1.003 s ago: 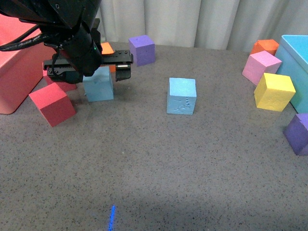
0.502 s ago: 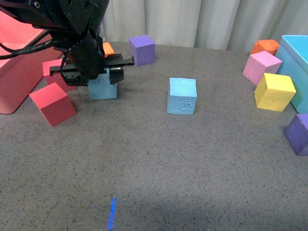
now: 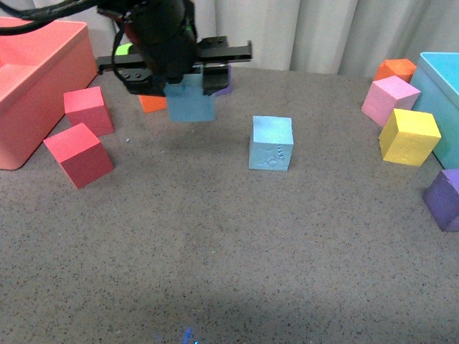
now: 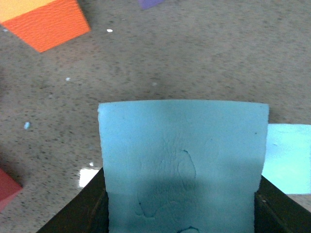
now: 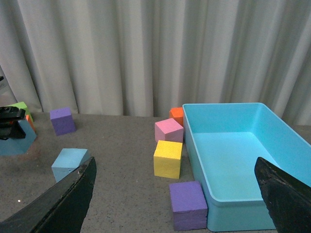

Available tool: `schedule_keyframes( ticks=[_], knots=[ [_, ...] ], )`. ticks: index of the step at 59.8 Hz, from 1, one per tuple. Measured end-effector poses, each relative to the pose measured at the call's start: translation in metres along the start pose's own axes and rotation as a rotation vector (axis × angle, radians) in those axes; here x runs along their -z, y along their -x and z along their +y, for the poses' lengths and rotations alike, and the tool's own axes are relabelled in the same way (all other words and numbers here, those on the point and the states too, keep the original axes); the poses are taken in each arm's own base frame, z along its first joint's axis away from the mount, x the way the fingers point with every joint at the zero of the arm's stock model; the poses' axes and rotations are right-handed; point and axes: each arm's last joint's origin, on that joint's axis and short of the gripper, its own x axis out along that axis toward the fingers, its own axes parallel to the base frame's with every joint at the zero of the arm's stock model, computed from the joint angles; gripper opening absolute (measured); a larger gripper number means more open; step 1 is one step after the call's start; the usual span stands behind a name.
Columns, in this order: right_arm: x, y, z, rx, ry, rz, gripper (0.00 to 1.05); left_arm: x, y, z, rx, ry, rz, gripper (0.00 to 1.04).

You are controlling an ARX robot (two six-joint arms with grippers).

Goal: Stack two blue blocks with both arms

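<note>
The left gripper (image 3: 192, 80) hangs above the table's far-left area, jaws clamped on a blue block (image 3: 191, 106). The right gripper (image 5: 173, 167) is spread wide.

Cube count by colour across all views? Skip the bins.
blue cube: 2
red cube: 2
orange cube: 2
purple cube: 2
pink cube: 1
yellow cube: 1
green cube: 1
Total: 11
</note>
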Motion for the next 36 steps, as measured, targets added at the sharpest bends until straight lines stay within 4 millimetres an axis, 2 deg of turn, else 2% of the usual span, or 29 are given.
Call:
schedule_keyframes(
  ticks=[16, 26, 36],
  knots=[
    [0.0, 0.0, 0.0, 0.0, 0.0, 0.0, 0.95, 0.008, 0.018, -0.073, 0.055, -0.083, -0.017, 0.49],
    [0.0, 0.0, 0.0, 0.0, 0.0, 0.0, 0.95, 0.009, 0.015, -0.092, 0.04, -0.088, -0.025, 0.49],
    [0.0, 0.0, 0.0, 0.0, 0.0, 0.0, 0.95, 0.016, 0.002, -0.098, 0.003, -0.084, 0.003, 0.49]
  ],
)
